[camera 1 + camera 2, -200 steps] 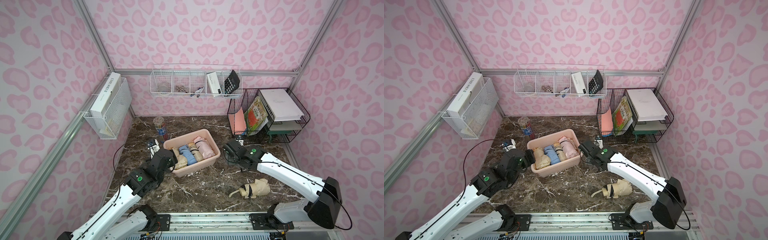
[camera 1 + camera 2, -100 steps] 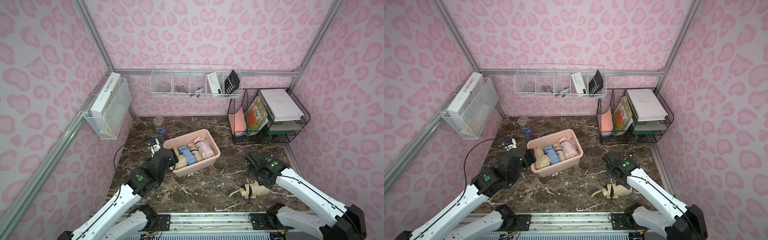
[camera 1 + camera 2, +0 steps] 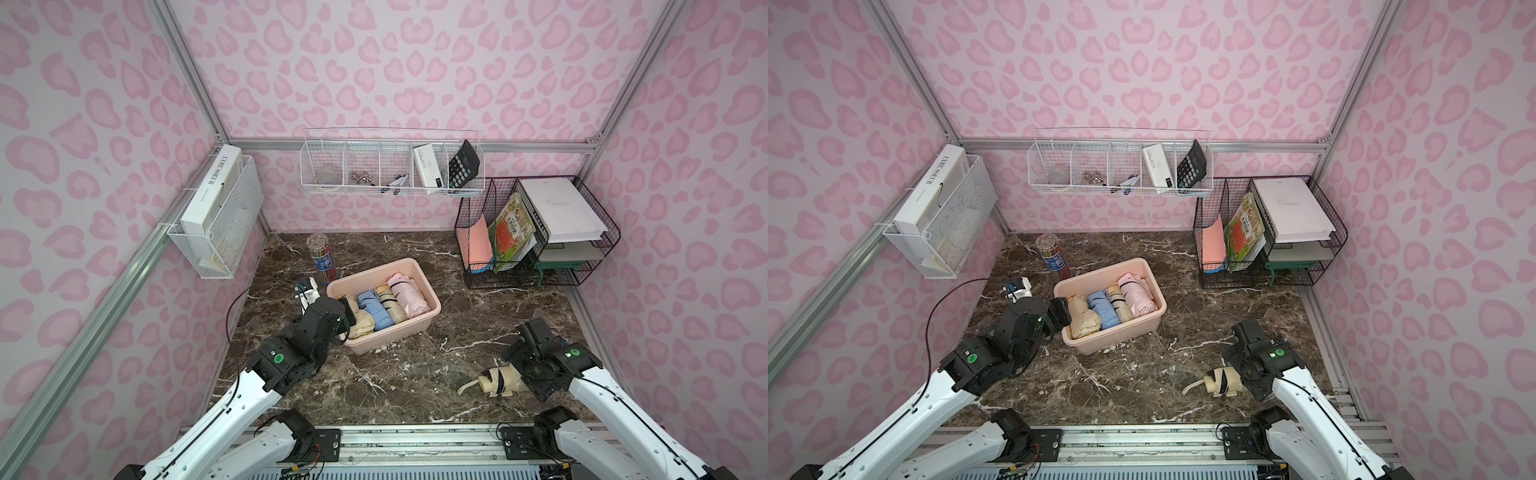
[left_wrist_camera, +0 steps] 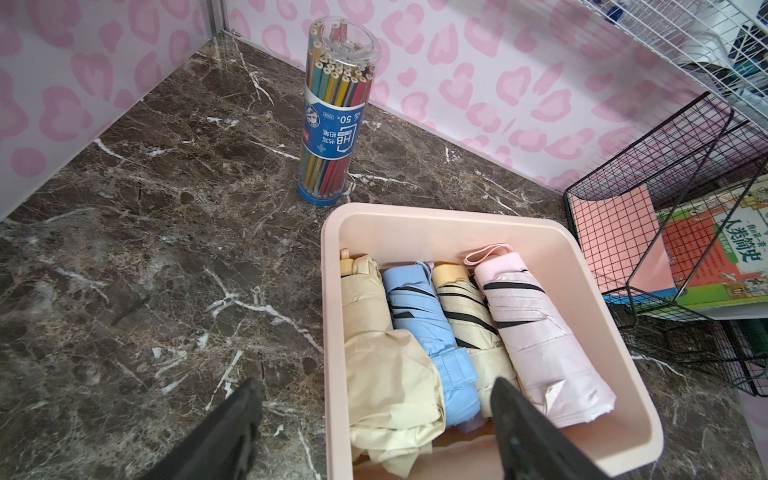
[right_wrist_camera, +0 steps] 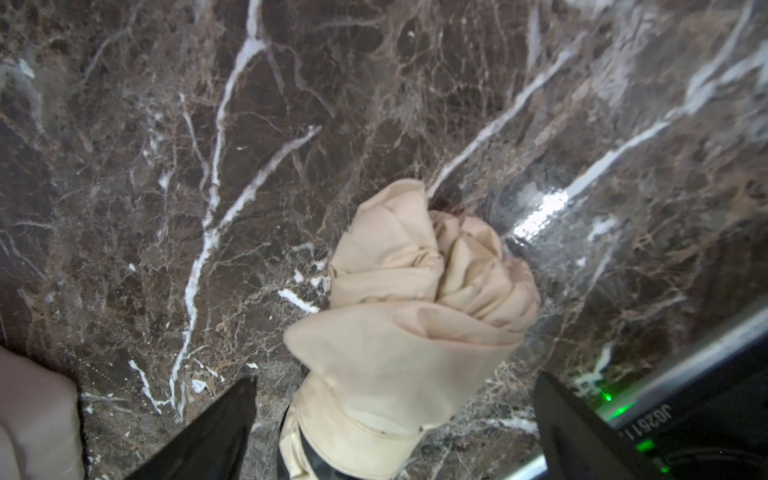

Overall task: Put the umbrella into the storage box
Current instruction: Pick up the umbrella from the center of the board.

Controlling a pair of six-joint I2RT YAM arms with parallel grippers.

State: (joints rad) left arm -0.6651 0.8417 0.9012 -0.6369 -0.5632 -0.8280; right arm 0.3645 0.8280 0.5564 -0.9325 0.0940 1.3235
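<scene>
Progress on the beige umbrella [image 3: 496, 380] is at an early stage: it lies on its side on the tabletop [image 3: 407, 374], near the front edge and well apart from the storage box [image 3: 395, 338], as both top views show [image 3: 1221, 380]. The right jaws stand wide, one on each side of the umbrella's crumpled canopy end in the right wrist view [image 5: 399, 332]. Dark marble shows between each jaw and the fabric, so nothing is gripped. The left jaws are also wide and empty, and they straddle one wall of the box, one over the tabletop and the other over the inside. The box already holds four folded umbrellas [image 4: 419, 316] lying side by side, cream, blue, striped cream and pink, which fill most of its width. Judged from this, the approach to the umbrella looks about done. Closing on it, lifting it, carrying it across and letting it go into the box are all left to do, and the room left inside looks tight.
</scene>
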